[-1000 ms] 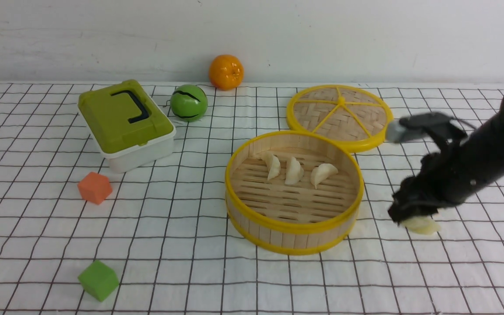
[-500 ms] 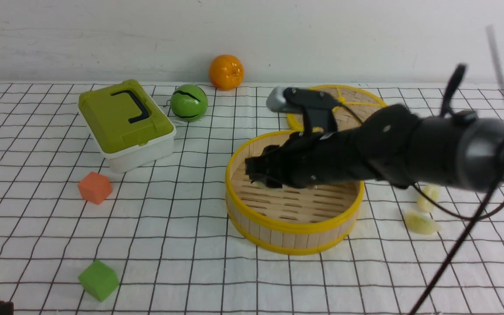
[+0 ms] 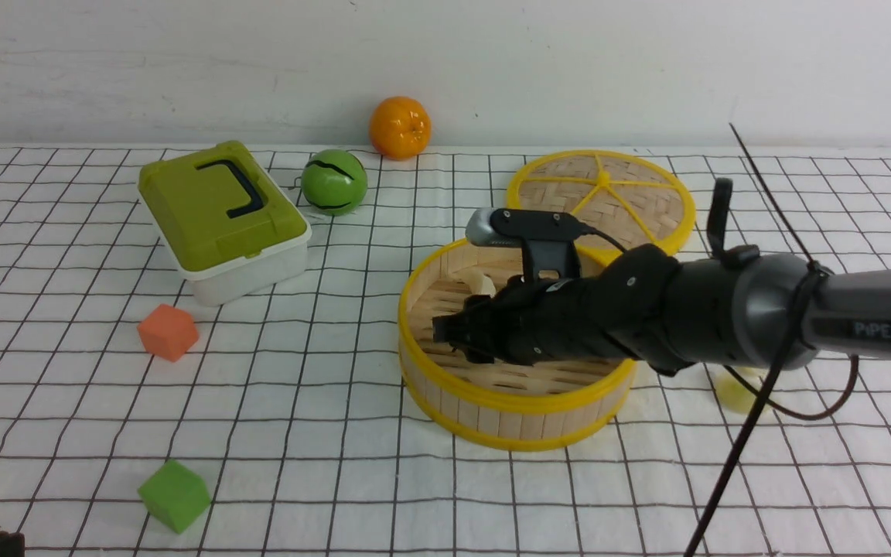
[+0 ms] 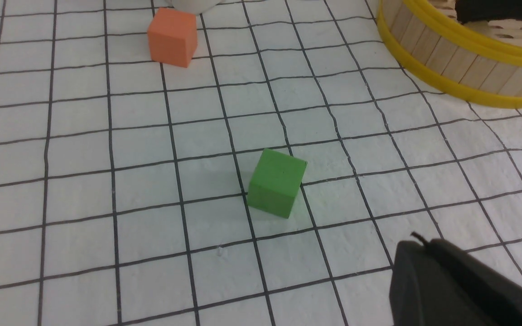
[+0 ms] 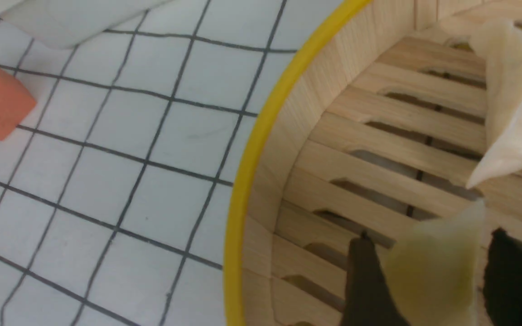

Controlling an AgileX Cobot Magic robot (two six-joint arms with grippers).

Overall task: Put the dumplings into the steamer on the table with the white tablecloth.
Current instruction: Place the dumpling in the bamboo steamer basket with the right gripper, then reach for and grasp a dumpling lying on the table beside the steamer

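The steamer (image 3: 519, 433) stands right of centre on the table's white tablecloth (image 3: 337, 371). My right gripper (image 3: 445, 331) reaches inside it, low over the left part of the slatted floor. Its jaws are open with a pale green dumpling (image 5: 433, 280) between them; one finger touches it, the other stands just apart. A white dumpling (image 5: 514, 104) lies close by on the slats, and also shows as a dumpling (image 3: 483, 282) near the steamer's back. Another dumpling (image 3: 733, 391) lies on the cloth to the right, half hidden by my arm. My left gripper (image 4: 417, 246) hovers shut near the front left.
The woven yellow-rimmed lid (image 3: 600, 197) lies behind the steamer. A green-lidded box (image 3: 221, 216), a green ball (image 3: 333, 182) and an orange (image 3: 399, 126) sit at the back left. An orange cube (image 3: 168, 331) and a green cube (image 3: 173, 495) lie on the left.
My right arm swung left from the cloth beside the steamer, carrying a dumpling into the steamer, then sank toward the floor. Its jaws have widened around the dumpling.
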